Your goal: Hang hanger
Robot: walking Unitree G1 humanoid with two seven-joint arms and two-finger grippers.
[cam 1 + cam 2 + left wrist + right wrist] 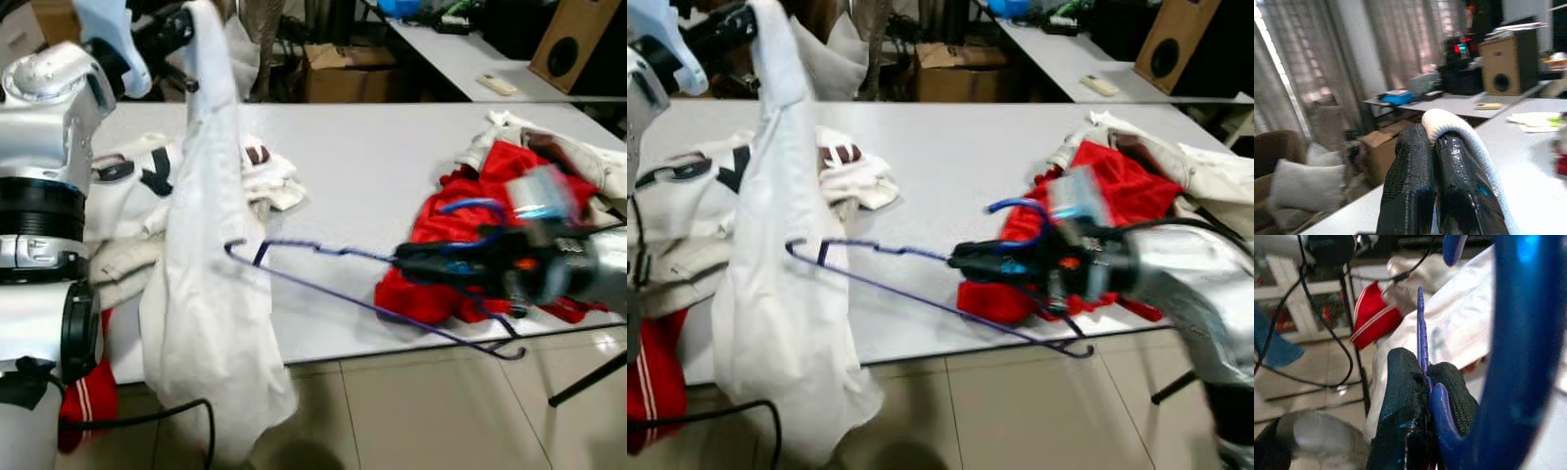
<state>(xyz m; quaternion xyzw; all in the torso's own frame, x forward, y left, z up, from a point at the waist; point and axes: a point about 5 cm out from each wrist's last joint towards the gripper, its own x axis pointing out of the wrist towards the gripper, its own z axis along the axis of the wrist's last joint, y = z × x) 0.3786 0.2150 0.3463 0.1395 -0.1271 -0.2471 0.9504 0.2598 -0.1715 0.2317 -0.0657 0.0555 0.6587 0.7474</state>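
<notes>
Purple wire hanger (372, 294) is pinched by closed right gripper (965, 260), its far end in front of white garment (211, 274) held up by left gripper (1432, 142), clamped on cloth. Red clothes (480, 235) lie behind right gripper on table (362, 157).

home w/ curtains (1298, 78), sofa cushions (1305, 186)

Purple wire hanger (372, 299) tip in front of white garment (211, 284).
</notes>
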